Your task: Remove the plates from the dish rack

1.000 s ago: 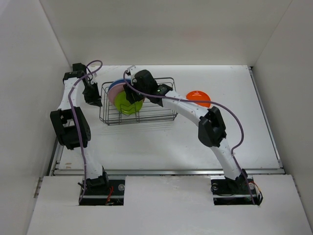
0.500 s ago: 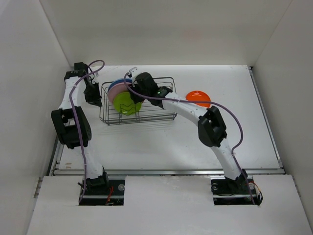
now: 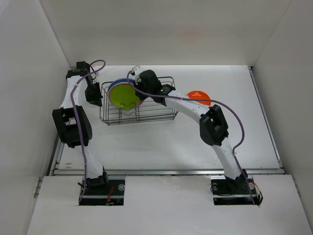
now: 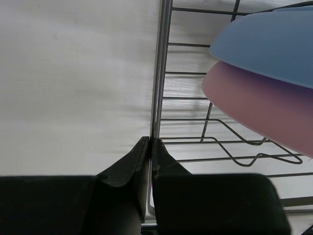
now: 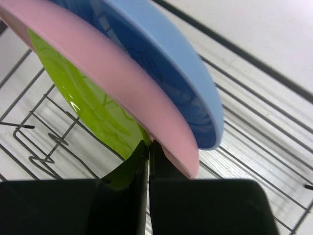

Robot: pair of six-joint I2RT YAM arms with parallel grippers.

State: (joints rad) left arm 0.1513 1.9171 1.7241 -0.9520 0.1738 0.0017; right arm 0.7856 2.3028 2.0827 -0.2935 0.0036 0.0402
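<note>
The dish rack [image 3: 164, 115] stands just left of the table's centre. Three plates stand at its left end: a lime green one [image 3: 122, 96] in front, with the pink [image 3: 141, 101] and blue [image 3: 113, 85] rims behind it. In the right wrist view my right gripper [image 5: 148, 144] is shut on the lower rim of the lime green plate [image 5: 93, 110], which leans on the pink plate [image 5: 112, 73] and blue plate [image 5: 168, 78]. My left gripper [image 4: 150, 142] is shut on the rack's left rim wire [image 4: 160, 73]. The orange plate [image 3: 198, 97] lies on the table right of the rack.
White walls close in the table on the left, back and right. The left arm's elbow [image 3: 71, 128] hangs beside the left wall. The rack's right half [image 3: 164, 100] shows only wire dividers under the right forearm.
My right gripper has closed on the lime green plate's rim, and the plate now sits higher and faces up more. The left gripper has stayed on the rack's rim.
</note>
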